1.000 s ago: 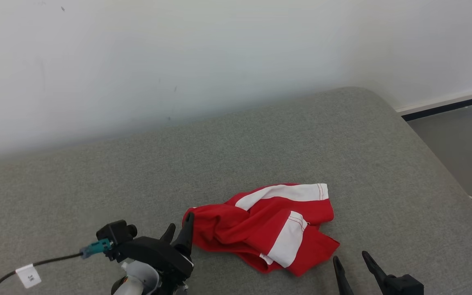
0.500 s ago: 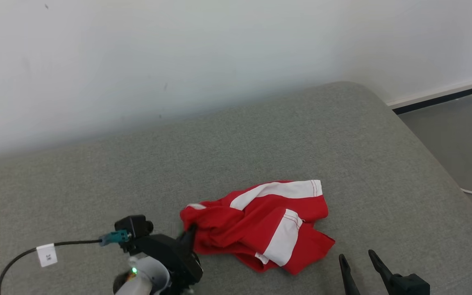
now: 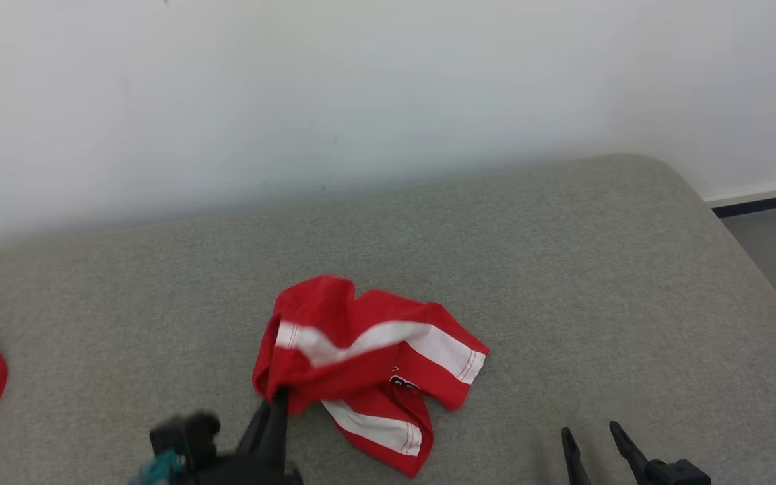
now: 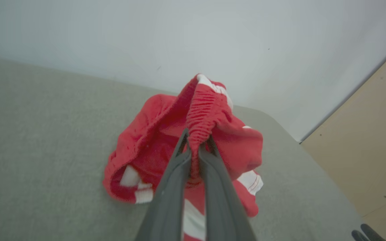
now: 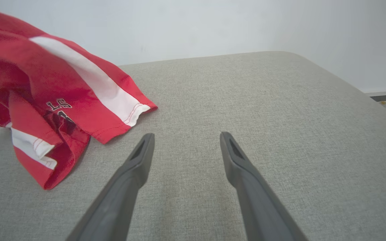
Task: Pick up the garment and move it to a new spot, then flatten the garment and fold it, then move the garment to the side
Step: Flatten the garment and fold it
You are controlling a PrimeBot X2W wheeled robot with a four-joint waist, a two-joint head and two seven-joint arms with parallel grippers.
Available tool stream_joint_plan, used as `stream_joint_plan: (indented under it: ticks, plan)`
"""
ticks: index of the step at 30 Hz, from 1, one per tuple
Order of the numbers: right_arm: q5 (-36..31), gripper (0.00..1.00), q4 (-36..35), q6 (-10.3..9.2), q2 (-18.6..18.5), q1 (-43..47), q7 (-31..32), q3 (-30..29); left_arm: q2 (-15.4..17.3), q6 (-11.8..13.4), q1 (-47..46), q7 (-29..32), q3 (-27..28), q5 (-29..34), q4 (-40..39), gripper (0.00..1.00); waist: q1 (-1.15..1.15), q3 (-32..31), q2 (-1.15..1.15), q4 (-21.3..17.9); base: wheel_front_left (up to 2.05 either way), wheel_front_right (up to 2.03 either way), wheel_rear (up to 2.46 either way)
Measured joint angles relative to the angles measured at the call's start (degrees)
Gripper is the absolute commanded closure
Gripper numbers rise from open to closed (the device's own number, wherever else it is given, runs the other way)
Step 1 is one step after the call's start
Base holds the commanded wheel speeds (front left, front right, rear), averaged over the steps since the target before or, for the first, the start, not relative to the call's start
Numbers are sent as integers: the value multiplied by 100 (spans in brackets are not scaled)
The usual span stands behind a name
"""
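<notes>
Left wrist view: left gripper (image 4: pixel 198 137) closed tight on the garment (image 4: pixel 146 144), which bunches beyond its tips.

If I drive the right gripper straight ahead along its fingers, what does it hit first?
Probably the bare grey cushion: the open right gripper points across it. The red garment lies to the left of that line. Farther on is the white wall; depth is hard to judge.
</notes>
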Motion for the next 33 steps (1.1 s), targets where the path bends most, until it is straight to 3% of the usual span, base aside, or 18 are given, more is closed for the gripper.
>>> stream_joint_plan:
  ticks: [3,5,6,7,12,16,22,30,33]
  plan:
    - [10,0,-11,0,2,26,2,12,178,240,881,157,-64,-177,129,100,0,-13,0,153,0,0,0]
    - [11,0,-22,0,2,53,2,8,202,272,1185,197,-172,-182,172,100,-1,-16,0,257,0,0,0]
    - [11,0,-25,0,2,58,2,1,201,272,1265,286,-272,-166,219,89,0,-16,0,308,0,0,0]
    - [11,0,-22,0,1,64,1,-8,176,267,1327,356,-359,-169,263,0,0,-16,0,360,0,0,0]
    - [11,0,-74,0,3,65,29,35,132,181,1389,525,-514,-190,296,0,-1,-28,0,580,0,0,0]
    - [11,0,-71,0,2,65,35,52,348,323,1379,563,-229,-301,276,0,-1,-62,0,646,0,0,0]
    - [11,0,-40,0,1,64,32,62,591,319,1221,520,126,-490,23,0,0,-76,0,564,0,0,0]
    - [12,0,-35,0,2,47,26,74,794,379,833,1116,-210,-237,179,0,0,-70,0,354,0,0,0]
    - [10,0,-40,0,2,31,26,57,818,405,798,1284,-234,-250,268,8,0,-57,0,279,0,0,0]
